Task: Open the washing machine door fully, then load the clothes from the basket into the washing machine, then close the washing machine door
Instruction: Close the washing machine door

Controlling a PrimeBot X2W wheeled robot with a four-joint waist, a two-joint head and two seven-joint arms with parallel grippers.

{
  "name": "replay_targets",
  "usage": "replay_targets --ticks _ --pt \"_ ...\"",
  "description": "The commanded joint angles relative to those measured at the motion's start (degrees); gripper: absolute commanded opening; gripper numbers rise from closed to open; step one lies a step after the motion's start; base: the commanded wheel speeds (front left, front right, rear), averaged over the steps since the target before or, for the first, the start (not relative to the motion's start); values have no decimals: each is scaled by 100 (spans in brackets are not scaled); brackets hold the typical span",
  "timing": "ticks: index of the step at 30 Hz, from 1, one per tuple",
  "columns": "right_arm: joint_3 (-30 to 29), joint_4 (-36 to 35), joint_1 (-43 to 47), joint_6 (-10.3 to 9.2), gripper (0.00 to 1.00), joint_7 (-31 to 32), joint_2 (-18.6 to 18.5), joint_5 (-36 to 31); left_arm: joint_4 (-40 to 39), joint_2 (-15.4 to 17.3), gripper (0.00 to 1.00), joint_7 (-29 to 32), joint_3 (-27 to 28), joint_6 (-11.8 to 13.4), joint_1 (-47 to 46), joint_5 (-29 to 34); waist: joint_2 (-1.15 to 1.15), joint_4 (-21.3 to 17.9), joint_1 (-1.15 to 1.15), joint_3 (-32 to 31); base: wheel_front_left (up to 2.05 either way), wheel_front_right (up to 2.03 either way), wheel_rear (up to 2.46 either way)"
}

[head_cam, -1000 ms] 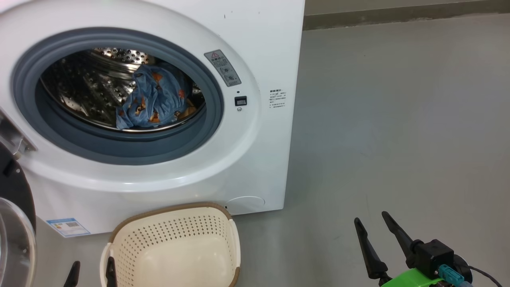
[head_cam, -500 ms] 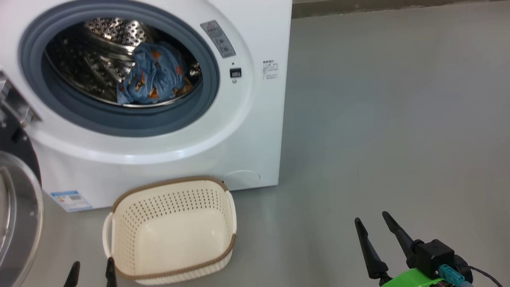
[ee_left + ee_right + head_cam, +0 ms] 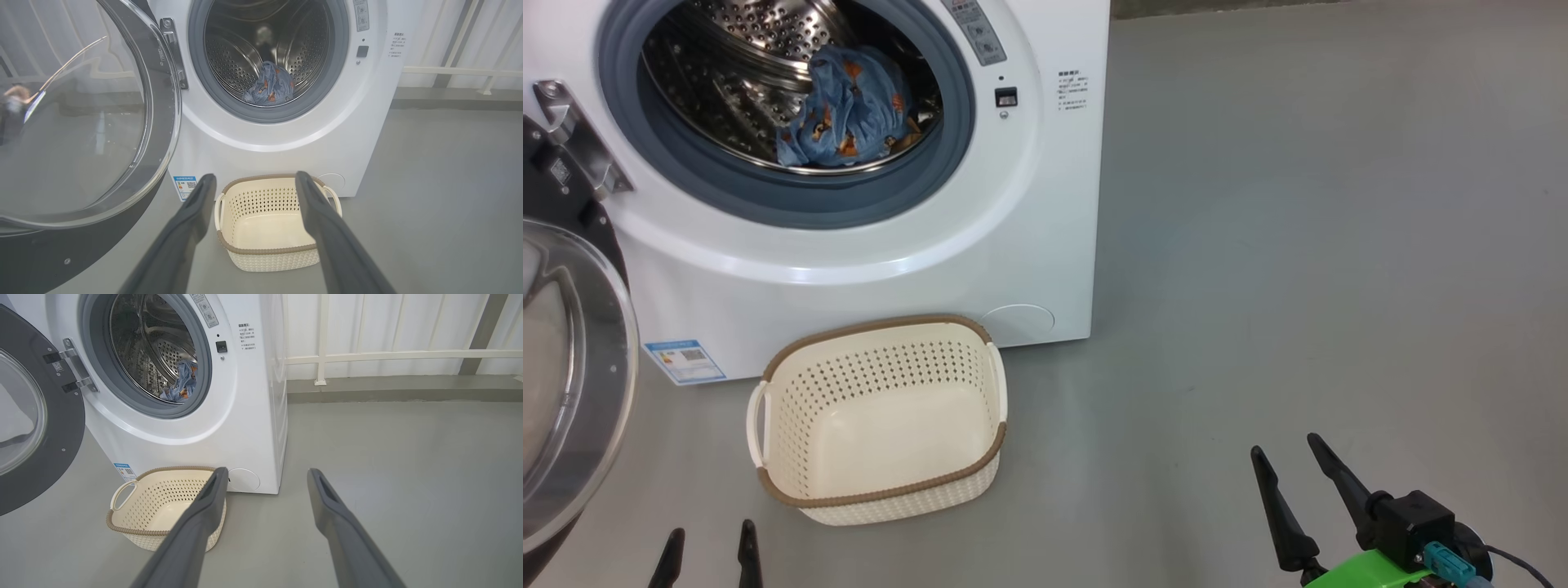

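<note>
The clothes (image 3: 849, 114) lie bunched in the drum (image 3: 727, 73) of the washing machine (image 3: 1045, 204), close to its front lip. The basket (image 3: 874, 324) sits empty on the floor (image 3: 1298, 245) just in front of the machine. Closing the washing machine door (image 3: 572, 367), which hangs wide open at the left, looks like the step left to do.

The left gripper (image 3: 711, 532) and right gripper (image 3: 1284, 446) hover low over the floor, jaws spread wide and holding nothing.

Risks from here: a fold of cloth near the lip could catch between door and grey-blue seal (image 3: 792, 204) and stop the latch. The glossy rim and bulging glass give a pushing finger little purchase, so it may skid off. The basket may stand in the door's sweep — hard to judge.

No brand name is visible. A blue label sticker (image 3: 685, 361) carries a QR code, a grey warning sticker (image 3: 976, 33) has a red triangle, and there is a block of small print (image 3: 1072, 88) — all too small to read.
</note>
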Motion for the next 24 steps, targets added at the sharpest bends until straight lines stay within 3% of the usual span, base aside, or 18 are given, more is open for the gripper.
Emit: replay_targets --ticks 1,15,24 --pt "131 -125 -119 9 100 -69 -10 86 -148 21 100 -37 163 -14 -286 55 0 12 0 -17 -12 12 0" --pt "125 -114 -63 9 100 -69 -10 77 -121 21 100 -37 140 3 -268 31 0 131 0 -84 0 0 0" --pt "80 -112 -54 9 100 -69 -10 -32 -34 21 100 -37 103 76 -249 -55 0 485 0 -87 0 0 0"
